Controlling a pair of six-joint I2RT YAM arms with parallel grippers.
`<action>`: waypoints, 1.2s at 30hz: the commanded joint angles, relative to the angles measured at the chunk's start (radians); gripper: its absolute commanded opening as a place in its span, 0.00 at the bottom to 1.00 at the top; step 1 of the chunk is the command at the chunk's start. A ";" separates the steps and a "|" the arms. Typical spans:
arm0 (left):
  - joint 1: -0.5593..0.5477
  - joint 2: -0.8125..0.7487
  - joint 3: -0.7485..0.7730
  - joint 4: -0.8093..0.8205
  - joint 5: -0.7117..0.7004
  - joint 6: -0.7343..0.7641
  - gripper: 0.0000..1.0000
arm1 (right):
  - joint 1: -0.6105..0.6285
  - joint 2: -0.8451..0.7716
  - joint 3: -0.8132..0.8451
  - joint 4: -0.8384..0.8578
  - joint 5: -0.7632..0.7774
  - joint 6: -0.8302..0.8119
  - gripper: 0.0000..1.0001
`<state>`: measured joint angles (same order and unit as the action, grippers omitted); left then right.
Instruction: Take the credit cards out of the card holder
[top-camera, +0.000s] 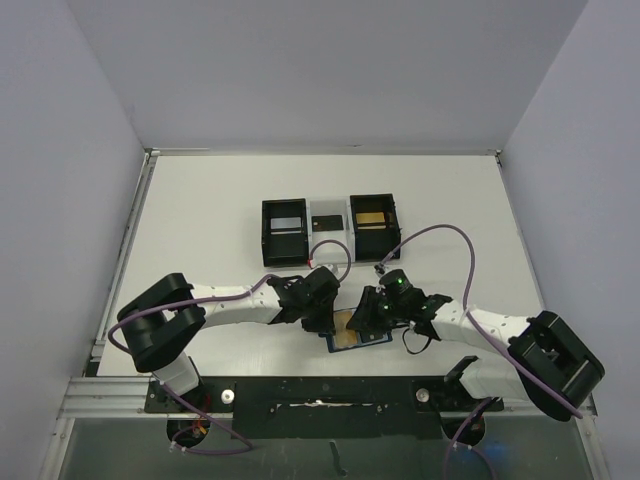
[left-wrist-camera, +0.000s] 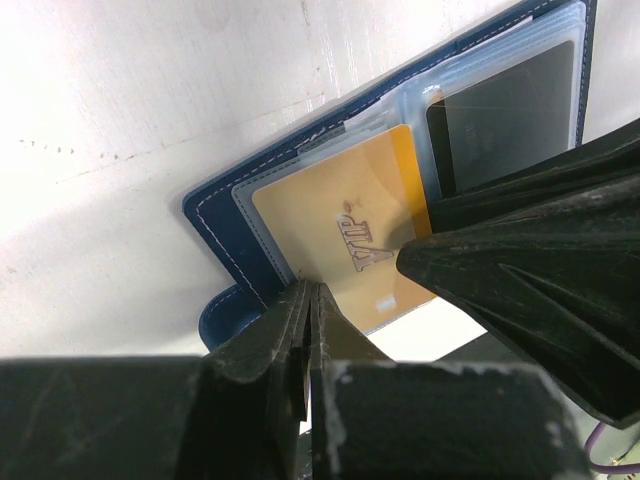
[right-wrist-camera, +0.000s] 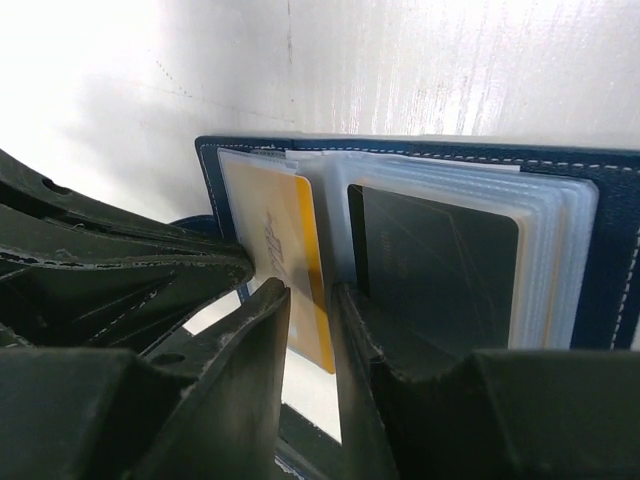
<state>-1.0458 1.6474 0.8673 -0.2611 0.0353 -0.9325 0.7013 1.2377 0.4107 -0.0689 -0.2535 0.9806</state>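
Credit cards (right-wrist-camera: 430, 270) sit in the open card holder (right-wrist-camera: 420, 148) on the bench (right-wrist-camera: 450, 60), thin, stiff and slippery, so my right gripper (right-wrist-camera: 310, 300) is narrow around the free edge of the gold card (right-wrist-camera: 280, 250) and my left gripper (left-wrist-camera: 310, 300) is shut.

Lab robot cell, def not a home or shop. My left arm (top-camera: 230, 305) & right arm (top-camera: 490, 330) are bolted side by side on a black base plate (top-camera: 330, 395), w/ an aluminium rail (top-camera: 100, 398) running along the near edge. The table (top-camera: 200, 220) is plain white, boxed in on 3 sides by bare pale walls (top-camera: 60, 150). Purple cables (top-camera: 445, 232) loop loose off my arms. Black boxes (top-camera: 285, 228) joined by a clear section sit mid-table like test props.
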 joint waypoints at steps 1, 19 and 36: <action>-0.008 -0.003 -0.023 -0.009 -0.021 0.006 0.00 | -0.014 0.001 -0.033 0.100 -0.038 0.013 0.25; -0.010 0.012 -0.019 -0.016 -0.021 0.018 0.00 | -0.207 -0.141 -0.192 0.279 -0.324 -0.006 0.00; -0.013 0.001 -0.018 -0.029 -0.035 0.022 0.00 | -0.311 -0.129 -0.216 0.216 -0.384 -0.086 0.03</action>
<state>-1.0523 1.6459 0.8597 -0.2428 0.0311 -0.9314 0.4076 1.1099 0.1986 0.1410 -0.6136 0.9234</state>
